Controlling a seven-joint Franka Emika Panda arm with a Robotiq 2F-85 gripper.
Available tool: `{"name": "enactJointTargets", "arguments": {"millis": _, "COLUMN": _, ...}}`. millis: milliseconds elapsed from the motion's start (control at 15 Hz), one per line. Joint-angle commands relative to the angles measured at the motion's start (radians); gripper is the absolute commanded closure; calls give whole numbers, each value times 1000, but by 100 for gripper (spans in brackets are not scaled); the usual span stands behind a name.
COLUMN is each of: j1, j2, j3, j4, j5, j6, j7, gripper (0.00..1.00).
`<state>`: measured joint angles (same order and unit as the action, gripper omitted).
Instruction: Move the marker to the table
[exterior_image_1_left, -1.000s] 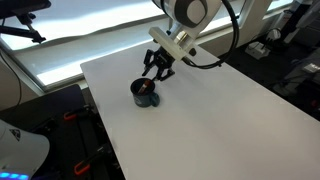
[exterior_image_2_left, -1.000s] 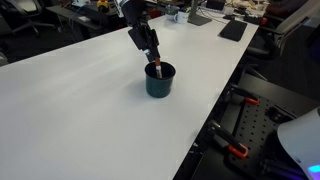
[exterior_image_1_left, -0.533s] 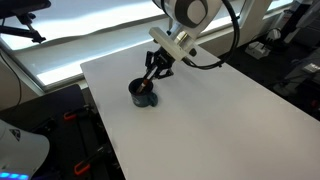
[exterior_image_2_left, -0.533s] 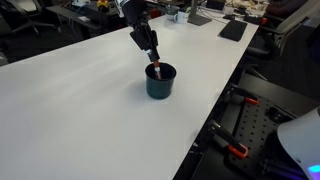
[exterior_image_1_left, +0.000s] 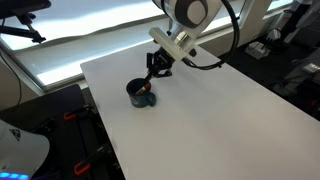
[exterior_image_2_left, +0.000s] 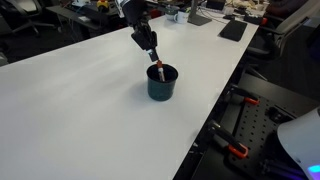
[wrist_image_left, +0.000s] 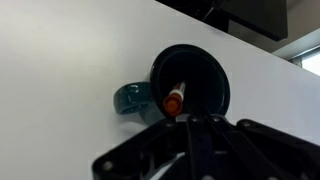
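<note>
The white table (exterior_image_1_left: 220, 120) carries a dark blue mug (exterior_image_1_left: 141, 96) toward its left side in an exterior view. The gripper (exterior_image_2_left: 152, 56) hangs over it, fingers closed beside the top of the reddish-orange marker (wrist_image_left: 174, 100), which stands tilted inside the mug

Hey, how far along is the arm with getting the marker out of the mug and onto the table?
Done: the tool is lined up over the marker, at its upper end. In hand: the grasp; the tool is closed beside the marker, not on it. Left: the marker stands inside the dark mug, so lifting it out and laying it on the white table remain.
</note>
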<state>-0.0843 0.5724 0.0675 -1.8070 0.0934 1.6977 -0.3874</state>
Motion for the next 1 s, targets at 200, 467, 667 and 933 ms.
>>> {"name": "enactJointTargets", "arguments": {"millis": 200, "j1": 3, "j2": -35, "j3": 1, "j4": -44, "j5": 12, "j6": 15, "j7": 13, "gripper": 63}}
{"name": "enactJointTargets", "arguments": {"millis": 467, "j1": 3, "j2": -45, "j3": -3, "j4": -60, "j5": 5, "j6": 18, "j7": 17, "gripper": 31}}
{"name": "enactJointTargets", "arguments": {"millis": 667, "j1": 2, "j2": -57, "j3": -6, "j4": -62, "j5": -3, "j6": 23, "j7": 13, "gripper": 8}}
{"name": "enactJointTargets", "arguments": {"millis": 933, "j1": 4, "j2": -68, "j3": -9, "j4": -63, "j5": -3, "j6": 24, "j7": 15, "gripper": 0}}
